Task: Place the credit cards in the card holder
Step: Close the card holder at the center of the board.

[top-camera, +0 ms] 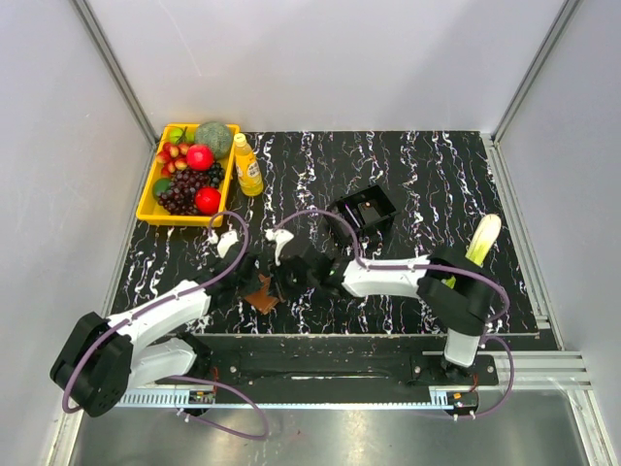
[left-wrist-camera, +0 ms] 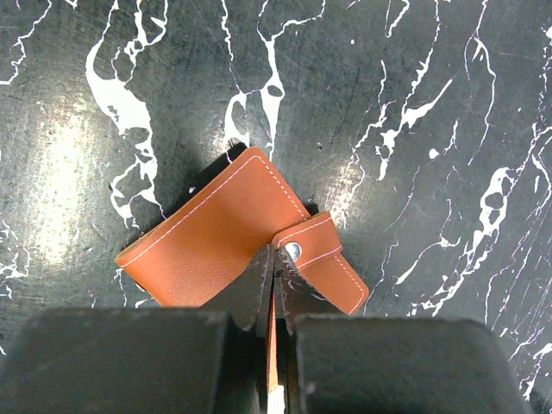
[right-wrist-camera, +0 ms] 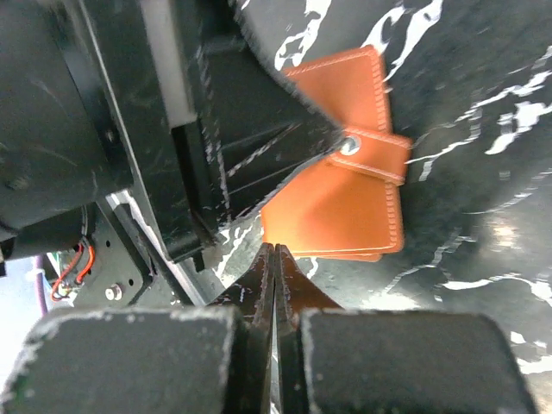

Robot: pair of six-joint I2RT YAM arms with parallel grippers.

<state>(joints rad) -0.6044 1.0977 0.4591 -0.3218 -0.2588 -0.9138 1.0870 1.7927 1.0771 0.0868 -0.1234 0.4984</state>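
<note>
We see the left gripper (left-wrist-camera: 274,274) with fingers pressed together, their tips at the orange-brown card holder (left-wrist-camera: 216,233); a sliver of leather shows between the fingers. The right gripper (right-wrist-camera: 274,263) is also closed, fingers flush, with nothing visible between them. Its tip sits at the card holder's near edge, and we can't tell if it touches.

The card holder is tan-orange leather, roughly square, with pale stitching along the border. A short strap (left-wrist-camera: 323,259) folds over one side and ends in a round metal snap (left-wrist-camera: 294,251). The left fingertips sit right at that snap. We see no logo or print on the leather.

The card holder lies flat on the black, white-veined table (left-wrist-camera: 414,103), near the front edge and left of centre, between the two grippers.

Farther back there is a black box (top-camera: 367,209) near mid-table. A yellow bin (top-camera: 146,202) of fruit (top-camera: 200,157) sits in the far left corner, with a bottle (top-camera: 247,165) just beside it. The bottle's label is too small for us to read.
</note>
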